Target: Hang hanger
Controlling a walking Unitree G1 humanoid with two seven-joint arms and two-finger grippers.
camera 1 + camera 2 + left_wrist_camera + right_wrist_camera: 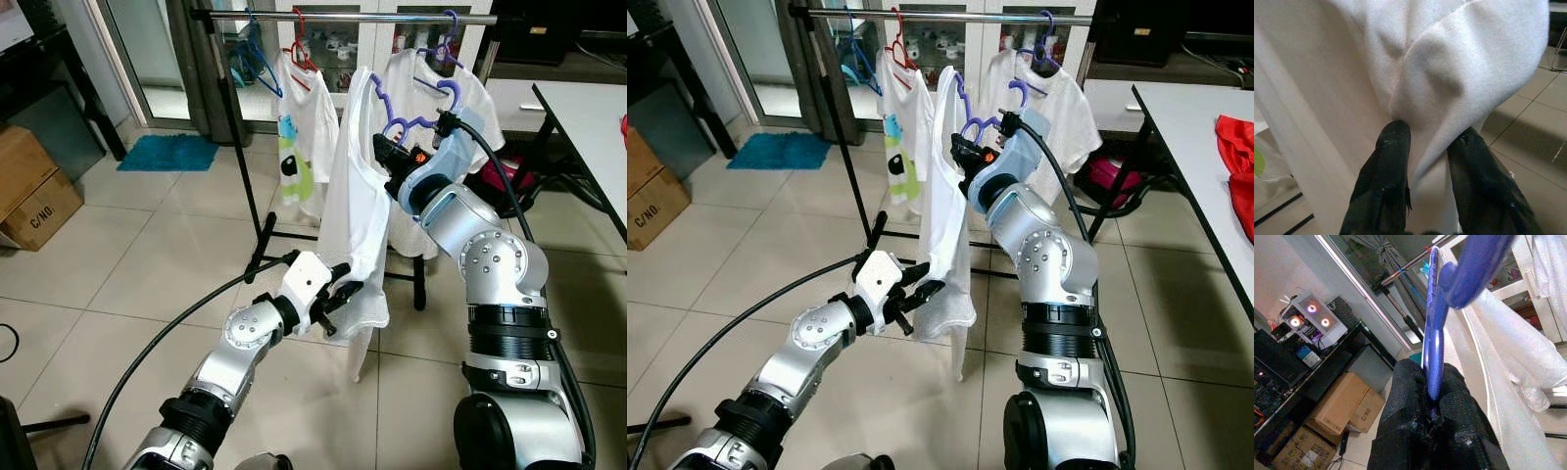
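Clamped: right gripper (pixel 1432 391) on purple hanger (pixel 392 122). Left gripper (pixel 1425 161) open around shirt (pixel 355 211) hem. Hanger at 12 o'clock, below rail (pixel 392 18). Risks: snagging neighbouring hangers, or dragging the shirt off.

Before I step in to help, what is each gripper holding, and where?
The right gripper pinches the purple hanger on its frame below the hook. The left gripper is open around the white shirt near its lower hem.
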